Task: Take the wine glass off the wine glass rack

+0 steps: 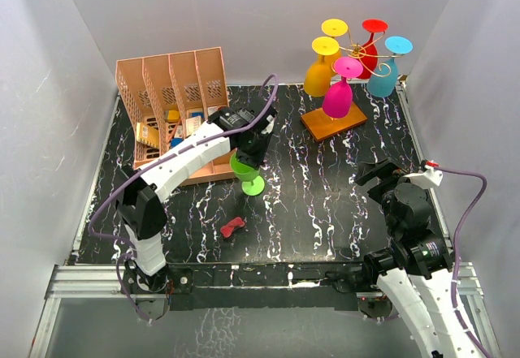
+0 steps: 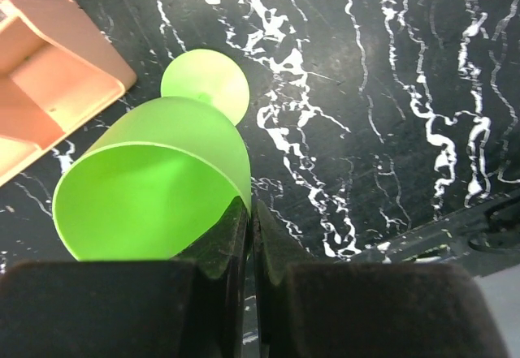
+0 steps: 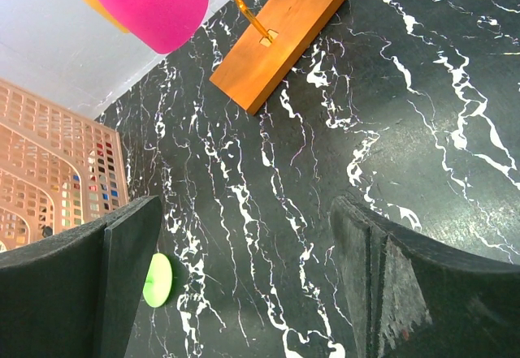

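Now, the green wine glass (image 1: 244, 170) is seen clear of the wine glass rack (image 1: 355, 49). It is pinched at its rim by the left gripper (image 1: 249, 155), whose jaws are drawn almost together with only the thin wall of the bowl between them, one finger seemingly inside and one outside. A rim pinch is judged a sensible hold, since the stem and foot are left free for setting down.

The glass is carried bowl up, its round foot (image 2: 205, 82) lowest, at or just above the black marbled table (image 1: 325, 212); contact cannot be confirmed. It is placed left of the table's middle, just beside the front corner of the pink file organiser (image 1: 175, 82). That is well apart from the rack, which stands by the far right corner on its wooden base (image 1: 334, 120).

Five glasses are hung there upside down, feet caught in the wire curls, with the magenta glass (image 1: 340, 94) nearest the table's middle.

Over on the other side, the right gripper (image 1: 380, 171) is spread wide with nothing between its fingers. It hovers near the right edge and is pointed toward the rack base. The green glass is well off to its left, and only the foot is caught in the right wrist view.

Removal is judged done, with only a release left. A small red object (image 1: 232, 228) is noted near the front edge.
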`<state>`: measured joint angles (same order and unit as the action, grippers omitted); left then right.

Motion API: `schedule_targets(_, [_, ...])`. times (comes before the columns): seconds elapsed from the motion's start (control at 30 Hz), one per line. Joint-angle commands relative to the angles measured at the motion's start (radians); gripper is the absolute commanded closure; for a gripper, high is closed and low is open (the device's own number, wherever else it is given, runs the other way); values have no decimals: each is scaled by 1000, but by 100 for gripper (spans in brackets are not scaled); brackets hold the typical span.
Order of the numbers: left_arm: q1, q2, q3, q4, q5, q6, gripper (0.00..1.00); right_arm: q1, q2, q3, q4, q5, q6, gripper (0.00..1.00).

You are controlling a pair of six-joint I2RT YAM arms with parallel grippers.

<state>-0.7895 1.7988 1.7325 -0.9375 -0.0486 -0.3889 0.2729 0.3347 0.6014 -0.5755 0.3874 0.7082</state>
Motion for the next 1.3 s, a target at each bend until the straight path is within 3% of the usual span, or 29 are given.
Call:
schedule_targets(0.0, [1, 39, 69, -114, -66, 46, 100, 1, -7, 29, 29, 5, -5, 8])
schedule_targets(0.13, [1, 57, 73, -116, -62, 51, 100, 1, -3, 28, 29, 4, -3, 8])
schedule_targets(0.17, [1, 59, 72, -116, -60, 49, 96, 2, -3, 27, 29, 3, -3, 8])
schedule_targets(0.43, [-1, -20, 59, -61, -60, 53, 51, 1, 1, 21, 30, 2, -1, 8])
schedule_targets(0.57, [-1, -129, 49, 31, -75, 63, 35, 1, 4, 20, 29, -6, 1, 9])
schedule_targets(0.63, [0, -208, 19, 115, -85, 69, 8, 2, 7, 20, 29, -14, 2, 9])
schedule_targets(0.67, [-1, -253, -1, 166, -97, 71, 4, 1, 8, 17, 29, -20, 4, 9])
schedule_targets(0.83, [0, -484, -183, 508, -129, 114, 3, 2, 21, 19, 6, -46, 20, 9])
schedule_targets(1.03, [1, -702, -420, 893, -268, 175, 3, 1, 49, 49, -57, -81, 61, 9])
schedule_targets(1.27, [1, -808, -574, 998, -395, 306, 3, 1, 85, 88, -92, -128, 94, 10])
